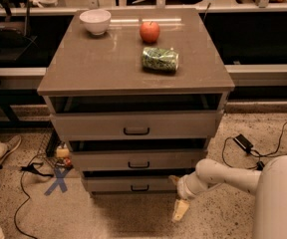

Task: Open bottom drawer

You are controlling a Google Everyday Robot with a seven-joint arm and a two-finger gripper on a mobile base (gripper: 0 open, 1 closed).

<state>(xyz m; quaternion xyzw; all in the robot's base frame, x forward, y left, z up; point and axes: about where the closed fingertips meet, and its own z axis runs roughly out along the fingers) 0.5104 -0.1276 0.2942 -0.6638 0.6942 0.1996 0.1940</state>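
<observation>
bottom drawer (108, 184) front just left of gripper (178, 197), its black handle (140, 187) further left. grip state: open.

The robot's white arm (223, 176) reaches in low from the right, its gripper (178, 197) pointing down beneath the desk's (108, 63) front right corner.

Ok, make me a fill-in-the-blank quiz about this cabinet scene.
1. The grey cabinet has ___ drawers.
2. The gripper is near the ___ end of the bottom drawer, off its handle.
3. On top, right of the white bowl, sits a red ___.
Missing: three; right; apple.
</observation>
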